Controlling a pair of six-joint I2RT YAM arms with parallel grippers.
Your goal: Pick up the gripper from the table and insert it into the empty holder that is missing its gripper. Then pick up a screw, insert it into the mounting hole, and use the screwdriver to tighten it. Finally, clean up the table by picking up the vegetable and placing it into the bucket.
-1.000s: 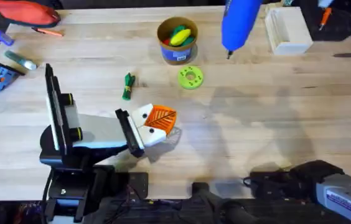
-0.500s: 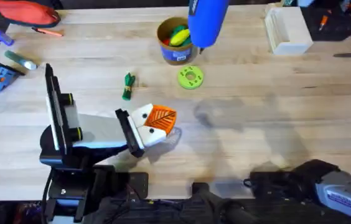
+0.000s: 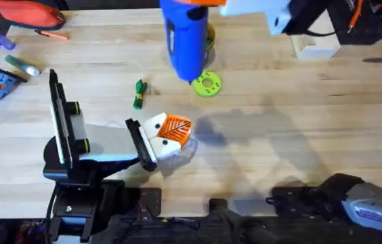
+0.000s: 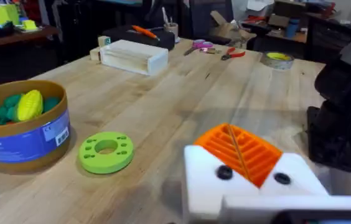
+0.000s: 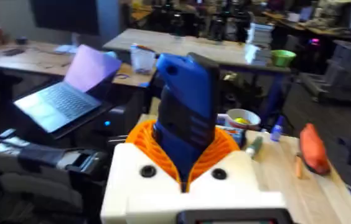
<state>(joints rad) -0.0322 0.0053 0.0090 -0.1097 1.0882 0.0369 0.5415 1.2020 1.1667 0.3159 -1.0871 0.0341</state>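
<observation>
The right gripper (image 5: 188, 168) is hanging high over the far middle of the table, its white fingers with orange ribbed pads (image 5: 225, 146) clamping the screwdriver (image 3: 184, 37). In the overhead view the tool is showing as a fat, bright blue cylinder pointing down toward the table, its thin bit ending just beside the lime-green disc (image 3: 207, 85). In the right wrist view its body is looking blocky and glossy — blue with a darker band where the pads are pressing it.

The left gripper (image 3: 167, 135) is hovering low near the table's middle, its white body with an orange ribbed pad (image 4: 241, 152) a little above the wood; whether its fingers are apart or together cannot be told.

The vegetable (image 3: 139, 93) is lying on the wood between the left arm and the disc — slender, dark green, with a paler tip. The bucket (image 4: 23, 124) is standing just beyond the disc, a round tub with an orange-yellow rim and blue label, holding yellow and green toy pieces. A pale rectangular box (image 4: 132, 57) is sitting at the far right.
</observation>
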